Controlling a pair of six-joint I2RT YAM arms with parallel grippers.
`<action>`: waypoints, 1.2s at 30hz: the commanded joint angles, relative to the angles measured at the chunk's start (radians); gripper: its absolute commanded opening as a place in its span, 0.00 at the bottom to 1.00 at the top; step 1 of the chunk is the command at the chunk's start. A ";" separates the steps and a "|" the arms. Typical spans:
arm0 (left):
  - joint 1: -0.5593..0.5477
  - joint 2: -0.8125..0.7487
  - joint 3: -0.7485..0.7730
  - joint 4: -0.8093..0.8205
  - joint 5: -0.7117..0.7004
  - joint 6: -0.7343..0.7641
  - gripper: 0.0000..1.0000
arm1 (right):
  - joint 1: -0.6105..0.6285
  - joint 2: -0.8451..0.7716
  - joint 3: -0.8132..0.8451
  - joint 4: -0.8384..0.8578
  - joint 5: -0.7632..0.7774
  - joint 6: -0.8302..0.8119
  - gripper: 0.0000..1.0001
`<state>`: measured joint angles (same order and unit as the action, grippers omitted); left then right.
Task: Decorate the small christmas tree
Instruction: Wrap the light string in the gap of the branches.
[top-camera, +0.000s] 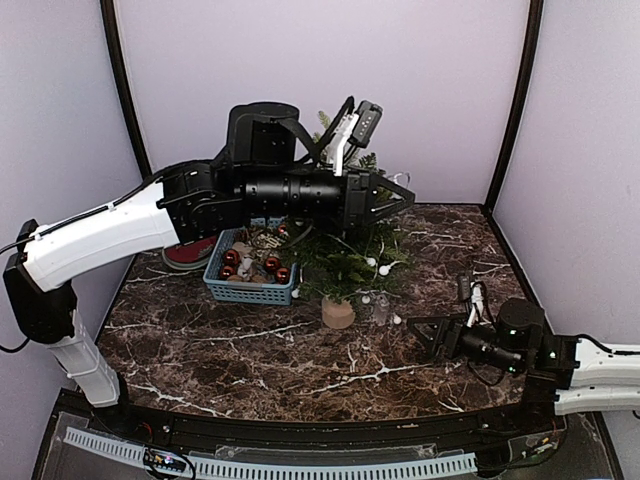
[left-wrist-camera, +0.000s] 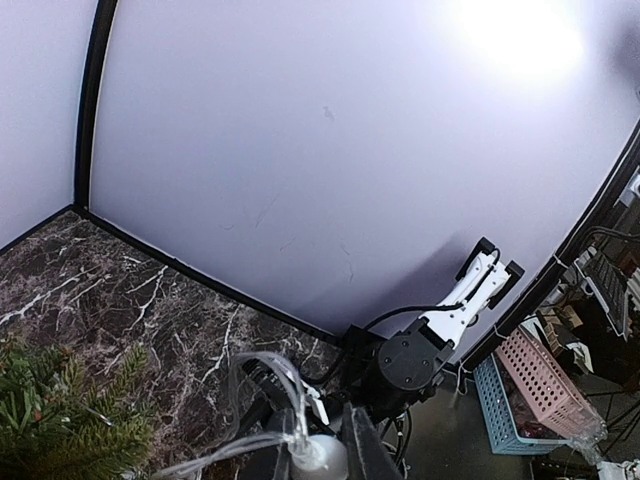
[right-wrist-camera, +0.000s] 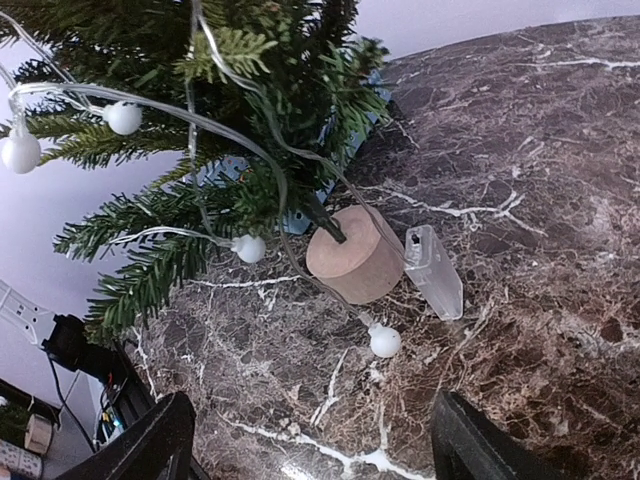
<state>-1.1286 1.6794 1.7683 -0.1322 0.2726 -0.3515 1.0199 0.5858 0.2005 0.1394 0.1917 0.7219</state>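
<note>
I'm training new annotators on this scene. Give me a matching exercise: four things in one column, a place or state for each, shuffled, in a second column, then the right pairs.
Things
1. small christmas tree
2. blue basket
3. clear plastic case
4. right pincer

Place or state
A. open, low over the table
B. holds red baubles
C. draped with a light string
D. lies beside the wooden base

Pairs: 1-C, 2-B, 3-D, 4-A
</note>
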 joint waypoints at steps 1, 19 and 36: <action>0.003 -0.032 0.030 -0.002 0.017 0.011 0.04 | 0.002 0.043 -0.053 0.157 0.017 0.047 0.80; 0.004 -0.029 0.039 -0.012 0.060 0.006 0.03 | 0.000 0.382 0.003 0.296 0.027 -0.061 0.66; 0.003 -0.025 0.054 -0.032 0.065 -0.001 0.03 | 0.000 0.725 0.150 0.439 0.058 -0.171 0.60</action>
<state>-1.1282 1.6794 1.7828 -0.1627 0.3241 -0.3523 1.0199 1.2701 0.3065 0.4881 0.2386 0.5808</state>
